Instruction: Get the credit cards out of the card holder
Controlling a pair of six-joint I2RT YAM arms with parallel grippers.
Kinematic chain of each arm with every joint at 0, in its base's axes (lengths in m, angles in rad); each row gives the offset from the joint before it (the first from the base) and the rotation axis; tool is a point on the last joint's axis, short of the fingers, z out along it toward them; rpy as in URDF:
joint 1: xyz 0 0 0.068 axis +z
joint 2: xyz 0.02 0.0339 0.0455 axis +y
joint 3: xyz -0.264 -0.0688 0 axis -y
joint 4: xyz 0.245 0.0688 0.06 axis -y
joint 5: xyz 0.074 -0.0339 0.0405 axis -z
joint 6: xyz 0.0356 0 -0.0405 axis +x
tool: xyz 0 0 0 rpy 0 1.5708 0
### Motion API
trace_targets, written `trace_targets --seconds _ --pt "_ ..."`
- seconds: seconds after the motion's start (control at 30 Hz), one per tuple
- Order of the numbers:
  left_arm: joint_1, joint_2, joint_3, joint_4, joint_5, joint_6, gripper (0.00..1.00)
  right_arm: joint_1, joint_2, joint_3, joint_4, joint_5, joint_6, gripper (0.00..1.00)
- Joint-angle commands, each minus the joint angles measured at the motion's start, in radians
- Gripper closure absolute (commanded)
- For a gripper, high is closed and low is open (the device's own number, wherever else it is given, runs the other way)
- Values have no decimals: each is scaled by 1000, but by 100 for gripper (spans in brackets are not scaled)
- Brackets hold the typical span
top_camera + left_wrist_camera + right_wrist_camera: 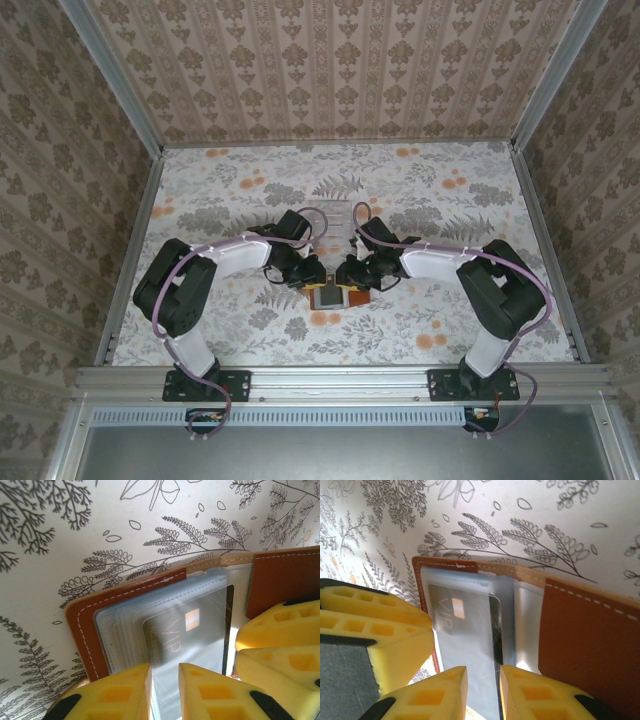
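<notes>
The card holder [335, 297] lies open on the flowered table between both arms, with its brown leather border [85, 630] [590, 640] around clear sleeves. A dark card marked VIP [185, 635] [455, 630] sits inside the top sleeve, and a darker card edge [495, 630] shows beside it. My left gripper [312, 272] [165, 690] stands over the sleeves, its jaws a narrow gap apart and the sleeve showing between them. My right gripper [352, 272] [484, 695] faces it from the other side, also slightly open over the same sleeve. Each wrist view shows the other gripper's yellow fingers [280, 630] [370, 625] close by.
A small clear plastic box [335, 215] lies on the table just behind the two grippers. Patterned walls [60, 200] close in the table on three sides. The metal rail [340, 378] with the arm bases runs along the near edge.
</notes>
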Motion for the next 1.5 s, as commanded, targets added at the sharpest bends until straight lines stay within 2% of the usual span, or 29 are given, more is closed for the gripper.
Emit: trace_targets --seconds 0.0,0.5,0.97,1.47 --pt "7 13 -12 -17 -4 23 79 8 23 38 -1 -29 -25 74" --pt "7 38 -4 -60 -27 46 82 14 84 87 -71 8 -54 75" --pt "5 43 25 -118 -76 78 83 26 26 123 -235 142 -92 74" --pt "-8 -23 73 -128 -54 59 82 23 -55 123 -254 146 -93 72"
